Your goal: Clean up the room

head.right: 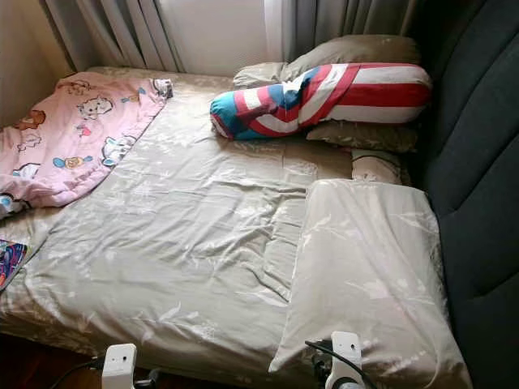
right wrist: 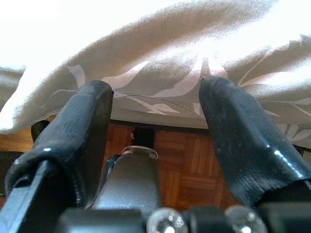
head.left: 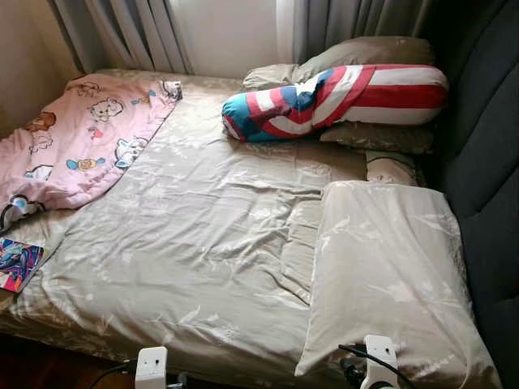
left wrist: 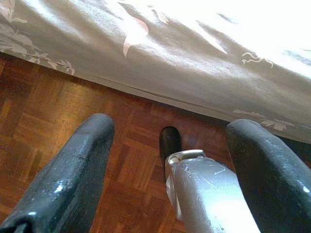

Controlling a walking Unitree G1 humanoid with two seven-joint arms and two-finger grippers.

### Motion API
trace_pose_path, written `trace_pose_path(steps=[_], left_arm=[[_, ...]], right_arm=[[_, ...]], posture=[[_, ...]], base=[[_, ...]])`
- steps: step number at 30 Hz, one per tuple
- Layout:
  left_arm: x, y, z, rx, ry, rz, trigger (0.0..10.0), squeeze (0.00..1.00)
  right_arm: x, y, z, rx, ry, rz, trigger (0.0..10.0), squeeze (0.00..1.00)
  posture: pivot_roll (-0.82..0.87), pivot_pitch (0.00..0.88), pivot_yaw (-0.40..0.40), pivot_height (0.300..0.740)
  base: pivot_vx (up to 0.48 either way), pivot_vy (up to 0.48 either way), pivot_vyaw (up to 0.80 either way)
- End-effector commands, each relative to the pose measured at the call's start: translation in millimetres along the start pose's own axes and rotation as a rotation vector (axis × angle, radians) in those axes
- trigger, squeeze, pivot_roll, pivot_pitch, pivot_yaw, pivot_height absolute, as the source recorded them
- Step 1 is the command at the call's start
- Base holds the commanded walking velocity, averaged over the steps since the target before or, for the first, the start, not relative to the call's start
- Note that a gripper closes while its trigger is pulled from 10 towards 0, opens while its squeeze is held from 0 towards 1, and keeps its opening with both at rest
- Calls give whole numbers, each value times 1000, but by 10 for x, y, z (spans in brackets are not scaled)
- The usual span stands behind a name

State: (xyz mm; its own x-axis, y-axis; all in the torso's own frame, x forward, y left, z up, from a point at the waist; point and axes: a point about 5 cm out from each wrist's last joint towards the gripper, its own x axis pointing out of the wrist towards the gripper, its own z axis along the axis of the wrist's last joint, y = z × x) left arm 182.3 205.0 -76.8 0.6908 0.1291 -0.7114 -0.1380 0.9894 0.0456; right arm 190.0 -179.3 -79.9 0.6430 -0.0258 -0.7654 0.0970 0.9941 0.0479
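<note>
1. Left tool [left wrist: 167, 160] hangs low, fingers spread wide, parquet floor [left wrist: 43, 121] beneath, bed [head.left: 203, 243] edge just ahead.
2. Right tool [right wrist: 155, 126] agape, beige pillow [head.left: 389, 275] just above.
3. Pink blanket [head.left: 81, 138] crumpled far beyond the left tool.

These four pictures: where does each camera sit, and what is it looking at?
Left eye, on the head: looks down at the bed; both wrists peek in below.
Right eye: same scene, shifted slightly.
Left wrist: past the open left gripper to the wooden floor and bed edge.
Right wrist: past the open right gripper to the bedsheet.
Both wrist views share floor and sheet.
</note>
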Motion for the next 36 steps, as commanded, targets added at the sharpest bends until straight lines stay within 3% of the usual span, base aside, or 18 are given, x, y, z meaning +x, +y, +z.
trace_pose_path(steps=[1,9,36], left_arm=[[-20,22,-81,-2,36,12,10000,0],[-20,23,-79,-1,35,12,10000,0],[-29,46,-94,9,36,16,10000,0]], right_arm=[[-11,-15,-51,12,19,-8,10000,0],[-11,-13,-52,12,19,-8,10000,0],[-12,1,-70,13,31,-1,10000,0]], posture=[[-35,105,-11,740],[-34,105,-10,740],[-30,111,-4,740]], base=[[0,0,0],[0,0,0],[0,480,0]])
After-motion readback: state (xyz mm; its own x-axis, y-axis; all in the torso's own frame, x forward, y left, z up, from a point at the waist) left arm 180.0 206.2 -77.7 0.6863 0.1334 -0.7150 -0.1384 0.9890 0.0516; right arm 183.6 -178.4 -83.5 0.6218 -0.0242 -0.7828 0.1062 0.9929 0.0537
